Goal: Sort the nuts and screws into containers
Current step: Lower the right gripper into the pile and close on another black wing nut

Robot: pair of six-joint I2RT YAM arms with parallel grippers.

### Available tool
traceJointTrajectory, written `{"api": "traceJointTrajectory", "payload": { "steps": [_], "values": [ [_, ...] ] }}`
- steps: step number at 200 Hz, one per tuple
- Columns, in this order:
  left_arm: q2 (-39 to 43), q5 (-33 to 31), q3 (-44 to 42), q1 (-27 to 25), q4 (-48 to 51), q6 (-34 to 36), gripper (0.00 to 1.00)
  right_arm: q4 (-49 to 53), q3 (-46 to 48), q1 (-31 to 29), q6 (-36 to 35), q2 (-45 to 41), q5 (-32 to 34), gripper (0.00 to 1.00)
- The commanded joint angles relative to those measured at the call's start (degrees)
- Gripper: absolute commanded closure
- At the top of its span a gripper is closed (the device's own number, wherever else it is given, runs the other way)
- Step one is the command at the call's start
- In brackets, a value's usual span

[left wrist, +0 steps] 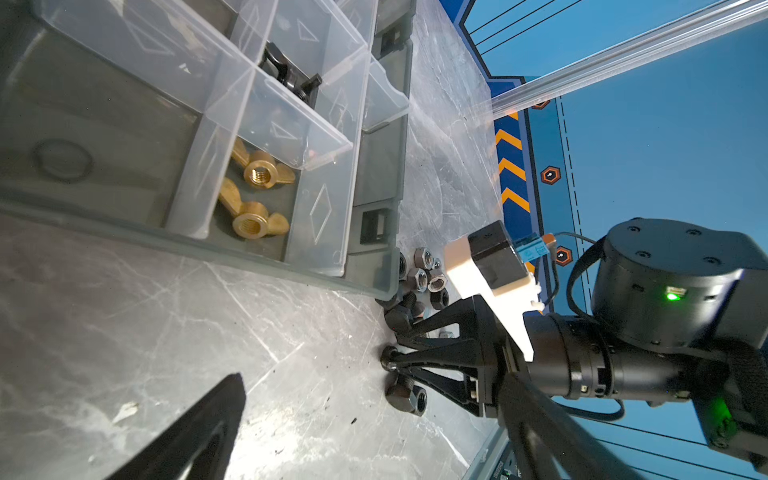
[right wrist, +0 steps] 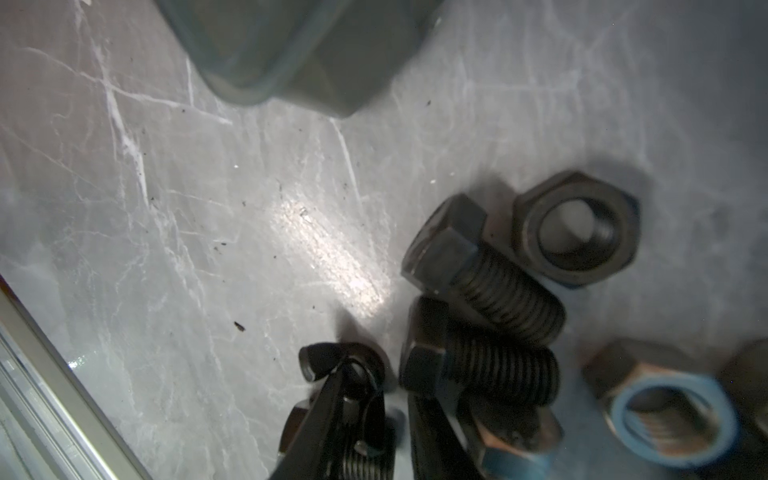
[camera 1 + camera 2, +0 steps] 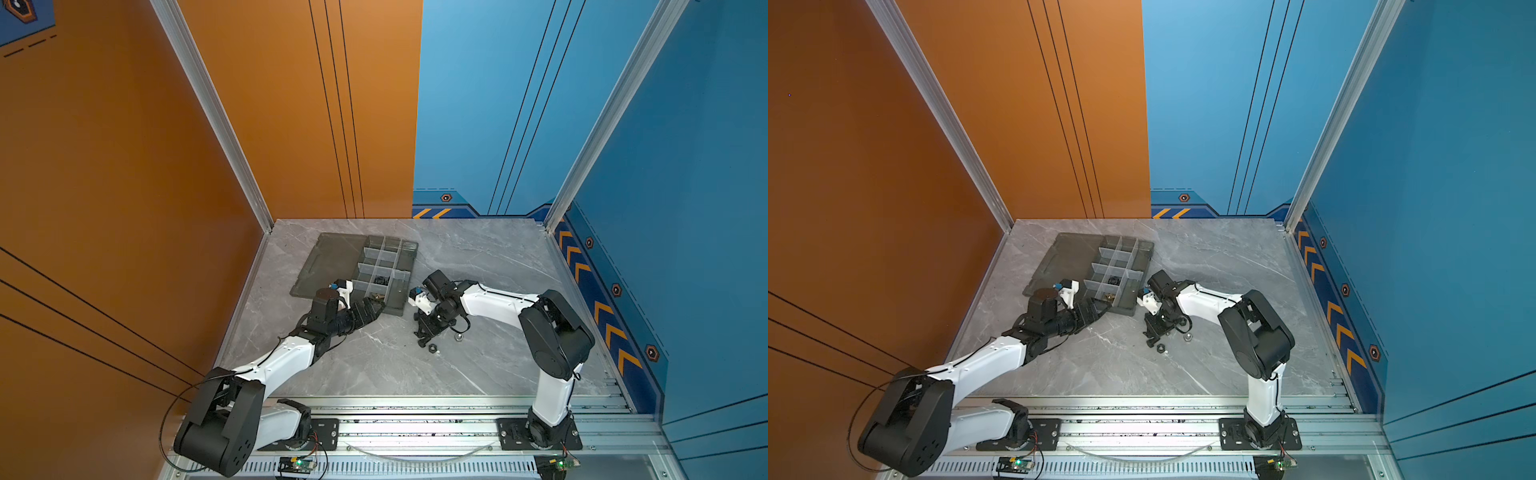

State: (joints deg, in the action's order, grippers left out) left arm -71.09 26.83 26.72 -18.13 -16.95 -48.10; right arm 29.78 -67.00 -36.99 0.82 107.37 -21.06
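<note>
- The pile of screws and nuts (image 1: 417, 286) sits on the table (image 3: 374, 374), up against the near-right corner of the tray (image 1: 208, 249). One silver nut (image 3: 458, 336) lies a little apart, on the right arm's side.
- Two black screws (image 2: 486, 278) lie flat and touching. Their hex heads are at the end nearer the tray corner, with coarse threaded shafts running away from it. A black hex nut (image 2: 575, 230) rests flat beside one head.
- Your right gripper (image 1: 392, 347) is down in this pile, with the screws just beside its tips. Their long axes run across the line of the fingers, so you likely need a wrist turn to close across a shaft.
- Its jaws stand narrowly apart. One fingertip touches a small black curled piece (image 2: 340, 361); you cannot tell whether it is clamped.
- Your left gripper (image 3: 374, 309) is spread wide and empty at the tray's near cells, by the brass wing nuts (image 1: 259, 172). The right arm is the nearer one.
</note>
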Motion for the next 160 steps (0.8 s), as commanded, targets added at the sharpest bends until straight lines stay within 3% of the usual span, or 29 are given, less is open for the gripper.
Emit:
{"api": "traceJointTrajectory", "payload": {
  "steps": [1,160],
  "values": [
    [-0.3,-0.7,1.3,-0.6,-0.9,-0.3,0.02,4.3,2.3,-0.4,-1.0,0.0,3.4,0.69],
    [0.3,-1.2,1.1,-1.2,-1.0,-0.4,0.02,5.0,2.9,-2.3,-2.4,-0.7,5.2,0.74]
  ]
}}
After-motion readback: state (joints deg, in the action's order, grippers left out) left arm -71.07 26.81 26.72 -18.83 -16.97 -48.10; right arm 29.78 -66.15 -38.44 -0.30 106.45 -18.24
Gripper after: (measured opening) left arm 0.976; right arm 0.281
